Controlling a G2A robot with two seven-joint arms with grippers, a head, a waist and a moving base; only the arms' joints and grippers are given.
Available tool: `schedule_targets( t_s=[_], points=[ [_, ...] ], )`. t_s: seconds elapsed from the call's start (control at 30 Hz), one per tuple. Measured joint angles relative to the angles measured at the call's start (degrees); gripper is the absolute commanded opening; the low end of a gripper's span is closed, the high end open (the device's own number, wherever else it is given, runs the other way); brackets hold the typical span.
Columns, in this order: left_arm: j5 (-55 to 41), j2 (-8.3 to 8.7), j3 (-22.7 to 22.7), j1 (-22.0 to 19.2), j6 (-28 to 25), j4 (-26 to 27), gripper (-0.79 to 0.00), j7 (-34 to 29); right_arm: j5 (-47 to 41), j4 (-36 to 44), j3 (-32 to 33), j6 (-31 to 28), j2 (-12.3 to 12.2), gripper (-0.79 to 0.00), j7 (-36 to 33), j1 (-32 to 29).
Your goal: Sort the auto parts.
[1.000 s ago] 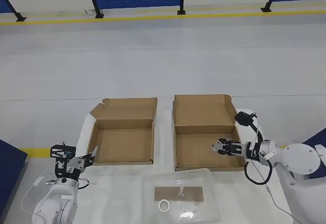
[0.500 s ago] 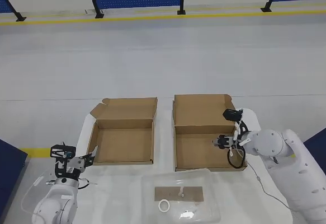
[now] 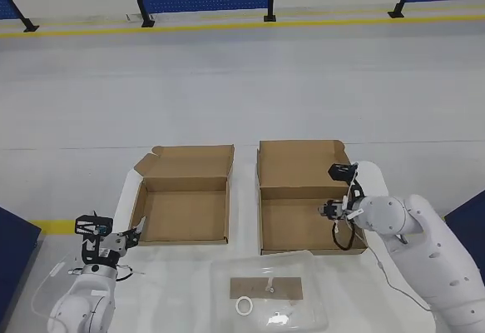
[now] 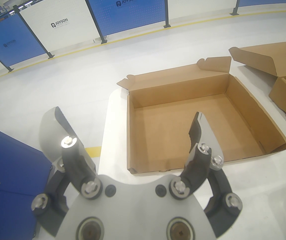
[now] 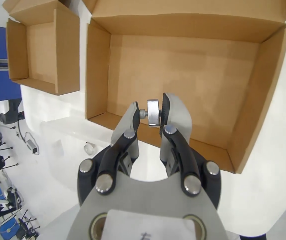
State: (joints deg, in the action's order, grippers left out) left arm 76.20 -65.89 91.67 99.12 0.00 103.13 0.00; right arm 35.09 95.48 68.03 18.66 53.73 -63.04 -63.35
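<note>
While the right arm hangs over its box, right pincer (image 5: 149, 116): closed on a small silver metal disc with a short stud (image 5: 153, 113). Stud end sits against one finger, disc face against the other pad.
Part location: in the pincer, above the bare floor of the right-hand open brown cardboard box (image 5: 183, 76), toward its near wall. Not touching cardboard as far as I can tell.
Left pincer (image 4: 128, 114): wide open, holding nothing, just off the near outer corner of the left-hand open brown cardboard box (image 4: 183, 126).
Supply: clear plastic tray (image 3: 221, 270) at the near edge of the white surface (image 3: 244, 200). It holds a brown cardboard strip (image 3: 288, 287), a white ring (image 3: 244, 305) and a couple of pale bits too small to identify.
Step (my read): drop-off into the right box, release not yet done.
Risk 1: the grip on the stud side is nearly a point contact, so the part can pivot or squirt out sideways if the arm jerks.
Risk 2: a round disc released on edge can roll or bounce. Box walls are low, so it may hop the near wall. Lower before opening.
Risk 3: the near wall is close under the fingers, so a careless descent could clip it and shove the box.
</note>
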Motion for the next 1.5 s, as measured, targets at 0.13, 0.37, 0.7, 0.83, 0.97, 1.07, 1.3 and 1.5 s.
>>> schedule_targets(
  t_s=[0.13,0.37,0.7,0.83,0.97,1.07,1.3,1.5],
  points=[
    [0.00,0.00,0.00,0.00,0.00,0.00,0.000,0.00,3.14,-3.63,-3.51,2.59,0.78,-0.785,-0.42,2.78],
    [0.00,0.00,0.00,0.00,0.00,0.00,0.000,0.00,6.52,-9.66,-8.39,5.59,2.14,-0.785,-2.31,7.23],
    [0.00,0.00,0.00,0.00,0.00,0.00,0.000,0.00,10.95,-16.01,-13.05,7.04,3.76,-0.785,-1.14,9.70],
    [0.00,0.00,0.00,0.00,0.00,0.00,0.000,0.00,10.85,-18.70,-14.30,6.77,4.50,-0.785,-0.34,10.29],
    [0.00,0.00,0.00,0.00,0.00,0.00,0.000,0.00,9.89,-20.94,-14.87,6.37,5.14,-0.785,0.09,10.90],
    [0.00,0.00,0.00,0.00,0.00,0.00,0.000,0.00,9.29,-22.55,-15.23,6.05,5.60,-0.785,0.29,11.44],
    [0.00,0.00,0.00,0.00,0.00,0.00,0.000,0.00,9.61,-24.53,-15.91,6.16,6.40,-0.785,0.47,12.45],
    [0.00,0.00,0.00,0.00,0.00,0.00,0.000,0.00,10.08,-25.32,-16.02,6.13,6.86,-0.785,0.51,12.79]
  ],
)
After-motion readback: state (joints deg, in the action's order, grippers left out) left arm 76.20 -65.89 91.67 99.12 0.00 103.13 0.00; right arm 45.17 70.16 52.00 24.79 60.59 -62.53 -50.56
